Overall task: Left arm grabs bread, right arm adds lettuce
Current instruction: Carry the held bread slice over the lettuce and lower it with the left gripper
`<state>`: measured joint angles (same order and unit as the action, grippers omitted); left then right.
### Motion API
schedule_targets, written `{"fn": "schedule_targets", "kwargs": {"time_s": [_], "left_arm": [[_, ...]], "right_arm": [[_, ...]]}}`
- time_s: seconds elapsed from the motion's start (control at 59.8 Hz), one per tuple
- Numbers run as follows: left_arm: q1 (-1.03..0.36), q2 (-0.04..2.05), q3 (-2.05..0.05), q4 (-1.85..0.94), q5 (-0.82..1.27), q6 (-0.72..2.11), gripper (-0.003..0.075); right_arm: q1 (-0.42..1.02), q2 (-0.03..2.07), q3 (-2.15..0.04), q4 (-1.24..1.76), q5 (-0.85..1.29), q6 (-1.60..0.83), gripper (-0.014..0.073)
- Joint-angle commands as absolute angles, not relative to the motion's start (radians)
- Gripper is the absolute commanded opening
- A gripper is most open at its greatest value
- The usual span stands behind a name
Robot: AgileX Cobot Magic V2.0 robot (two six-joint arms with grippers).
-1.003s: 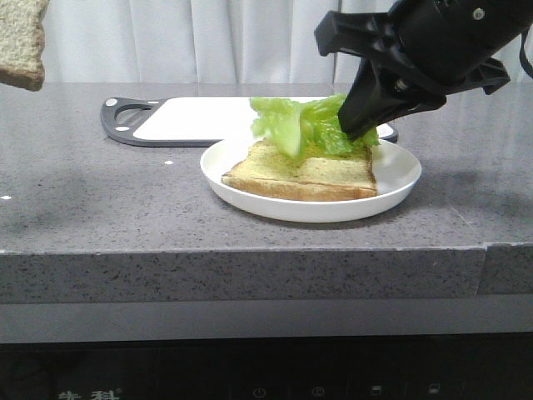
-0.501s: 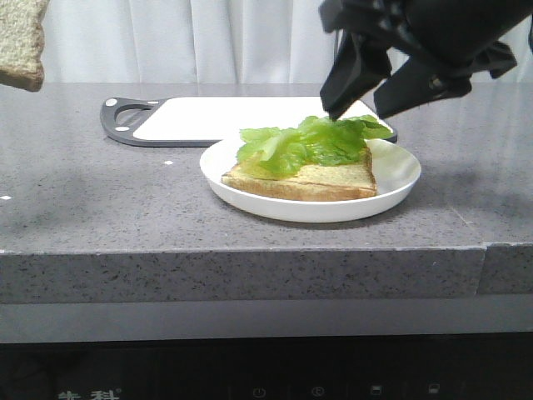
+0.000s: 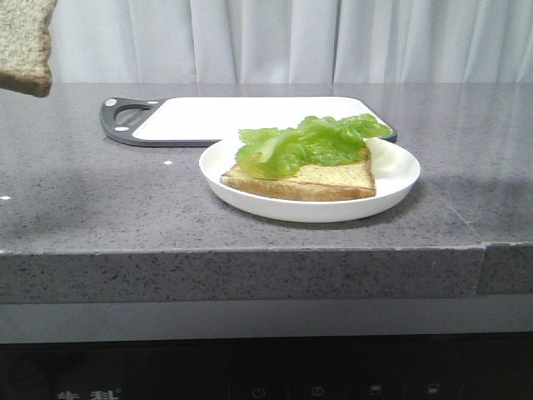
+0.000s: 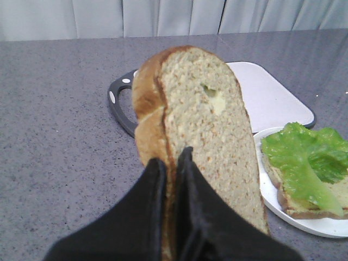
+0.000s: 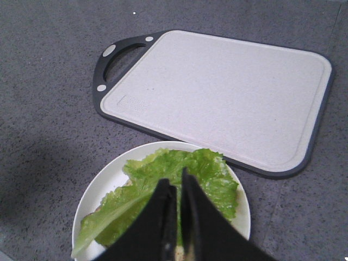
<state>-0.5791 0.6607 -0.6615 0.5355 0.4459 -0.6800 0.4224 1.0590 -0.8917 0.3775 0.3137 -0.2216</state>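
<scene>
Lettuce (image 3: 308, 142) is lying on the toast slice (image 3: 329, 177) in the white plate (image 3: 400, 179) on the grey counter (image 3: 100, 208), just in front of the cutting board (image 3: 250, 117). Left hand (image 4: 173, 163) is gripping the other bread (image 4: 204, 125) in the air, well left of the plate. Right hand (image 5: 176, 187) is hanging over the lettuce, fingers nearly together, holding nothing.

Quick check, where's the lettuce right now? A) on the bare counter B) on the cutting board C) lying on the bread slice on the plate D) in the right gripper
C: the lettuce lies spread over the bread slice on the white plate, and the right gripper above it holds nothing.
</scene>
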Motion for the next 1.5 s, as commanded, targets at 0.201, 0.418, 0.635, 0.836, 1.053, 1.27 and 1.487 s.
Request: {"fn": "schedule_targets", "kwargs": {"time_s": [0.201,0.418,0.635,0.836,1.053,1.27,1.487], "left_arm": [[-0.578,0.844,-0.831,0.299,0.439,-0.676,-0.002],[-0.578,1.089,-1.073,-0.336,0.495,-0.148,-0.002],[-0.491,1.371,-1.297,-0.947,0.767,0.329,-0.002],[-0.441,1.554,-1.381,-1.147,0.93,0.459,-0.002],[-0.412,1.715,-1.421,-1.159,0.925,0.485,-0.002],[-0.379,1.769,-1.434,-1.154,0.929,0.485,-0.002],[-0.379,1.769,-1.434,-1.127,0.929,0.49,-0.0008]], "right_arm": [[0.418,0.787,-0.767,0.345,0.249,-0.236,-0.006],[0.418,0.59,-0.658,0.34,0.283,-0.24,-0.006],[0.418,0.491,-0.611,0.34,0.332,-0.24,-0.006],[0.418,0.475,-0.61,0.34,0.364,-0.24,-0.006],[0.418,0.475,-0.61,0.341,0.363,-0.24,-0.006],[0.418,0.475,-0.61,0.341,0.363,-0.24,-0.006],[0.418,0.475,-0.61,0.341,0.363,-0.24,-0.006]]}}
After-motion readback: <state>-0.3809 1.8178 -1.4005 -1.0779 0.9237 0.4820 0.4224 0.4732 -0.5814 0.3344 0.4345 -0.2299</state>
